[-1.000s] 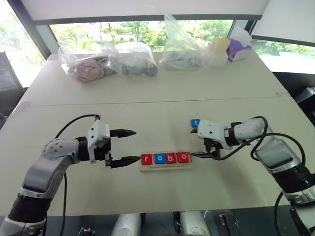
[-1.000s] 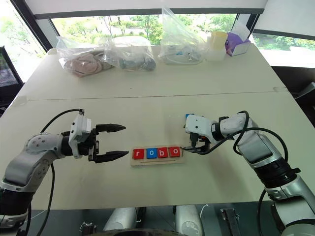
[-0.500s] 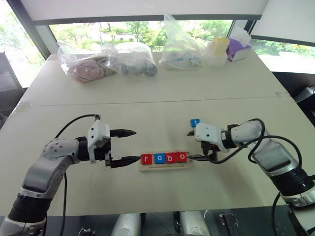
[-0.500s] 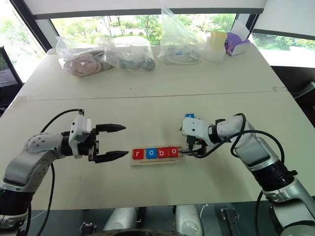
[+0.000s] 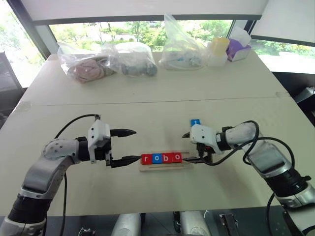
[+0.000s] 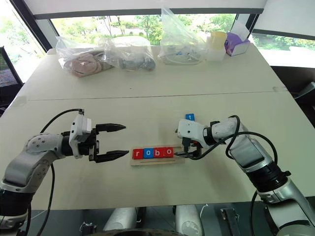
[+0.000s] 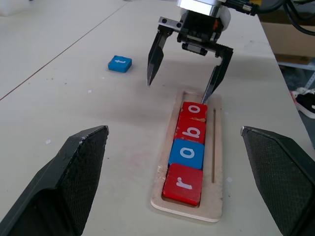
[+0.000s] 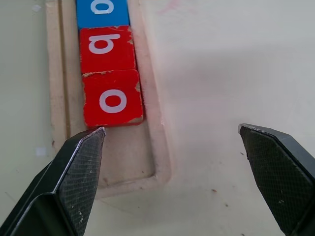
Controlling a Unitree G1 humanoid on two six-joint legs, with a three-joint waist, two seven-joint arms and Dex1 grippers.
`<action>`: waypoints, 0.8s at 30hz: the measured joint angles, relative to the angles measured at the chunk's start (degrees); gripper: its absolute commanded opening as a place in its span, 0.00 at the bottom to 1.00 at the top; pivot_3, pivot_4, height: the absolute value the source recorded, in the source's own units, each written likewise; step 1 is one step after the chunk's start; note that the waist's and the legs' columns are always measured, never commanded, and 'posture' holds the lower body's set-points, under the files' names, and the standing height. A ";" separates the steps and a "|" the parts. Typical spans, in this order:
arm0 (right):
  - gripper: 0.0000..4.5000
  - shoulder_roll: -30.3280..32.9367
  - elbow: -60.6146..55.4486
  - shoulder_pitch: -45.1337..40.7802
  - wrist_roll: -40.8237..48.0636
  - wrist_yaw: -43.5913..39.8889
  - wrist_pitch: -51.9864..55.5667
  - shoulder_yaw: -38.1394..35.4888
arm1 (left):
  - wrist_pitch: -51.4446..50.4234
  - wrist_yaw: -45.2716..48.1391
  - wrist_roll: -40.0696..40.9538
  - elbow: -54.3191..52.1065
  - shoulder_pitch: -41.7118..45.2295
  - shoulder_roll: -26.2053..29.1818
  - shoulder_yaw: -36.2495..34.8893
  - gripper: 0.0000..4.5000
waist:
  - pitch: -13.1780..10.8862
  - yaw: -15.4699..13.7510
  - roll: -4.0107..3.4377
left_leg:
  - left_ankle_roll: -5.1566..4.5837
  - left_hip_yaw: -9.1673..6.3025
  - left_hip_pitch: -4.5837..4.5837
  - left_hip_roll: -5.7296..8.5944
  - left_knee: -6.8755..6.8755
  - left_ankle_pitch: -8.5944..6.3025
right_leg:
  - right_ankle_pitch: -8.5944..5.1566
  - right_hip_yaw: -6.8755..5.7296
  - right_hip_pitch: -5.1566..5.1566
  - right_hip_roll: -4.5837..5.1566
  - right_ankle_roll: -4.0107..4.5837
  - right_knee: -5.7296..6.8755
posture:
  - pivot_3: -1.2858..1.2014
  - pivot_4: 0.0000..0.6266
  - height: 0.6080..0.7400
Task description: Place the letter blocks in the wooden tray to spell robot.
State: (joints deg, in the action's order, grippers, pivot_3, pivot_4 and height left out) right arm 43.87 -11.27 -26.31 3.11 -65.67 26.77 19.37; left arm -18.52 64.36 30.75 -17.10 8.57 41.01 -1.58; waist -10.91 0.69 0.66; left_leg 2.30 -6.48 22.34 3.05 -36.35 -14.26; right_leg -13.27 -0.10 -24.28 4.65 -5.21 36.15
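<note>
Currently, four blocks sit in a row in the tray, reading r, o, b, o: red r, blue o, red b, red o. One slot stays free at the tray's right end. The fifth block, the blue t, lies flat on the table, beyond the tray's right end and apart from it.

The right gripper hangs over the tray's right end with its two fingers spread wide and nothing between them. One fingertip reaches down at the free slot, just beside the red o; whether it touches the wood is hard to tell. The left gripper waits just off the tray's left end, fingers also spread wide and empty, pointing along the tray.

The step in hand looks like pushing the row of blocks left along the tray with a right fingertip, to make room for the t. To fetch the t after that, the right gripper would lift clear of the tray first, so a fingertip does not drag the red o or shift the tray. Then it should straddle the t across two opposite edges, close squarely, and lower it into the free slot with the letter upright like the others, snug against the red o.

Far behind the tray, at the table's back edge, lie clear plastic bags of goods, a pale yellow container and a purple box. None of these stands in the way; the table between the t and the tray is bare.
</note>
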 measured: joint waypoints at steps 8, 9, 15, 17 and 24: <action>0.99 -0.17 -0.01 -0.18 -0.08 0.02 0.07 0.11 | -0.02 -0.58 0.05 -0.09 -0.50 0.00 0.00 1.00 | 0.00 -0.01 0.00 | 0.00 0.00 0.00 0.00 0.00 0.00 | 0.00 0.00 0.00 0.00 0.00 0.00 | 0.52 0.24 1.00; 0.99 -0.19 -0.01 -0.18 -0.11 0.03 0.06 0.12 | -0.02 -0.59 0.05 -0.09 -0.49 0.00 0.00 1.00 | 0.00 -0.01 0.00 | 0.00 0.00 0.00 0.00 0.00 0.00 | 0.00 0.00 0.00 0.00 0.00 0.00 | 0.52 0.24 1.00; 0.99 2.20 -0.05 -0.26 -0.39 -0.37 -0.75 -0.35 | -0.02 -0.66 0.67 -0.16 -0.54 0.01 0.00 1.00 | 0.00 -0.04 0.00 | 0.00 0.01 0.00 0.00 0.00 0.00 | 0.00 0.00 0.00 0.01 0.00 0.00 | 0.52 0.24 1.00; 0.99 3.69 -0.04 -0.83 0.06 -0.50 -0.69 -2.30 | -0.02 -0.66 0.74 -0.16 -0.61 0.02 0.00 1.00 | 0.00 -0.04 0.00 | 0.00 0.01 0.00 0.00 -0.01 0.00 | 0.00 0.00 0.00 0.01 0.00 0.00 | 0.52 0.24 1.00; 0.99 -6.08 6.39 -9.81 -1.28 15.63 10.33 -10.23 | 0.46 -0.64 0.69 0.18 0.54 -0.21 0.08 1.00 | 0.02 0.15 0.03 | 0.08 -0.05 -0.05 -0.02 0.05 0.05 | 0.07 0.01 -0.04 -0.14 0.11 0.07 | 0.52 0.24 1.00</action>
State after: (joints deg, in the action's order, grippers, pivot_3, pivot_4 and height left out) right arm 37.79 -4.88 -36.12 1.83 -50.04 37.10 9.14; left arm -18.06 63.72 31.44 -16.92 9.11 40.80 -1.51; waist -10.88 0.84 0.69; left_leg 2.38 -6.53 22.29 3.02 -36.30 -14.22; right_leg -13.20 -0.08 -24.32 4.51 -5.10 36.21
